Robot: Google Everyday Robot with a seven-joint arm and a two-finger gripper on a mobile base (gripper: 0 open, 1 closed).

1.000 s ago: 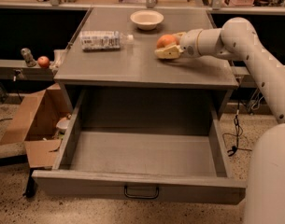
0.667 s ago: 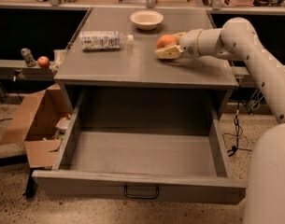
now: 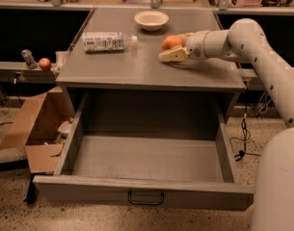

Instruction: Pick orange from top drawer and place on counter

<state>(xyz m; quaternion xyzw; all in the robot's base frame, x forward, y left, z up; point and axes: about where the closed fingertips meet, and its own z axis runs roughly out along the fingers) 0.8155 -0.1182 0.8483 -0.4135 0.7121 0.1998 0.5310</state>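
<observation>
Orange [image 3: 171, 42] is found out of the open drawer [image 3: 88, 189], set on tabletop [image 3: 137, 67] at right-centre and released from claw [image 3: 171, 47], which is now open beside it.

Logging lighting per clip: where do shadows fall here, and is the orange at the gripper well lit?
Camera view: even light on the grey cabinet counter; the round orange fruit at the cream two-finger gripper, on the counter's right, shows plainly; the open grey metal top drawer is dim toward its back.
</observation>
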